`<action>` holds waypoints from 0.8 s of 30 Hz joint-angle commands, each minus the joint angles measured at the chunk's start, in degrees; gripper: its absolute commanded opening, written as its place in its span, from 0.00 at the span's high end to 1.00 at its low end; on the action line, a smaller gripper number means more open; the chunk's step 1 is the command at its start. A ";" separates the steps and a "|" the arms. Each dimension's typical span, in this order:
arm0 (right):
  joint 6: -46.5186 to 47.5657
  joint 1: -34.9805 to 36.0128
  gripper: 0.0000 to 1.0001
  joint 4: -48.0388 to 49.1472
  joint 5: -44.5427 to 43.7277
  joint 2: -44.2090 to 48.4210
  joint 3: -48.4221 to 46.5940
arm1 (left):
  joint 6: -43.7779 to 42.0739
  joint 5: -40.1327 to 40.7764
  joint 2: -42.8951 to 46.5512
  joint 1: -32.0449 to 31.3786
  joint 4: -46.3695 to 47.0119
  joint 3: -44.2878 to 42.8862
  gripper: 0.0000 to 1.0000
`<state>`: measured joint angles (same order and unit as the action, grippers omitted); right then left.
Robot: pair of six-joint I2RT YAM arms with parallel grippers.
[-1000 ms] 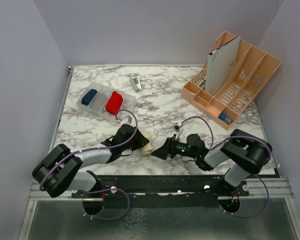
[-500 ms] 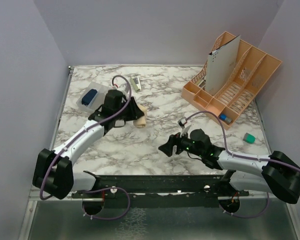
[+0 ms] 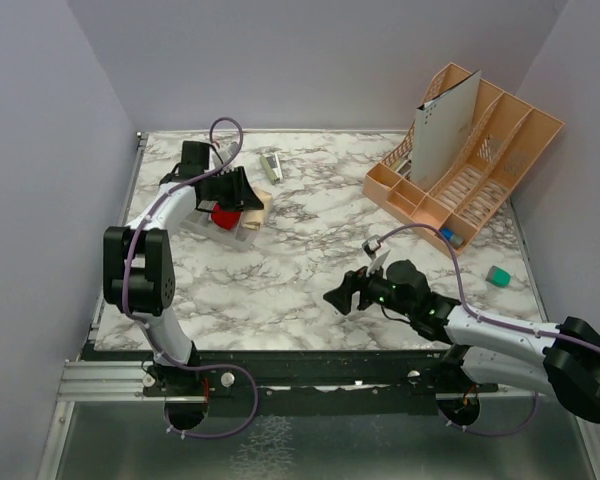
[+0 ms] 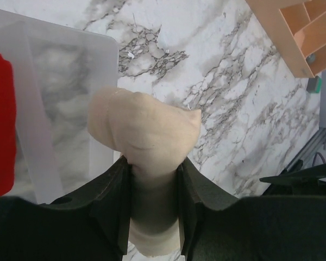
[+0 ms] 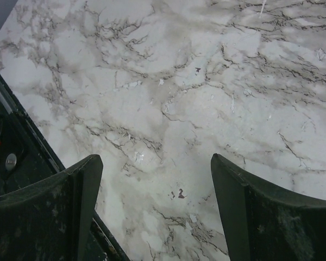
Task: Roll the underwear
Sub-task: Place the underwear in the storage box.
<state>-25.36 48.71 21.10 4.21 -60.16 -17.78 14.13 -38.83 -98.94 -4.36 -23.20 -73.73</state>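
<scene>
Holding a rolled peach-beige underwear bundle, the left gripper is clenched on it from both sides, with the rounded free end bulging past the fingertips. The wrist view places this bundle over the right-hand edge of the clear plastic tray, partly above the tray and partly above the marble surface. Whether it touches the tray cannot be told.

A red rolled underwear bundle lies in the tray's left part, mostly cut off by the frame. The arm hides the rest of the tray from above.

The right gripper is released, jaws wide apart with nothing between them, low over bare marble near the front centre and well apart from the tray.

Assessment: rolling appears finished for both visible garments, and no flat garment shows on the surface. The red one is stowed. The beige one is not yet set down; lowering it into the free part of the tray and letting go is what is left
</scene>
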 commanded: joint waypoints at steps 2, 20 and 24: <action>-0.34 0.27 0.16 -1.92 -1.85 1.73 2.03 | -3.07 -6.94 -4.73 0.00 -2.42 -5.64 1.00; -2.14 0.34 0.16 -1.22 -1.31 1.97 3.97 | -9.27 3.03 -16.58 0.23 -11.98 -15.62 1.00; -2.23 0.32 0.16 -1.41 -1.26 1.91 4.20 | -9.86 4.93 -16.68 0.39 -12.31 -15.89 1.00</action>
<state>-27.05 48.71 20.47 3.90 -59.13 -14.59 6.79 -38.44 -114.89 -4.45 -33.56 -88.05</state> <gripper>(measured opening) 0.839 0.382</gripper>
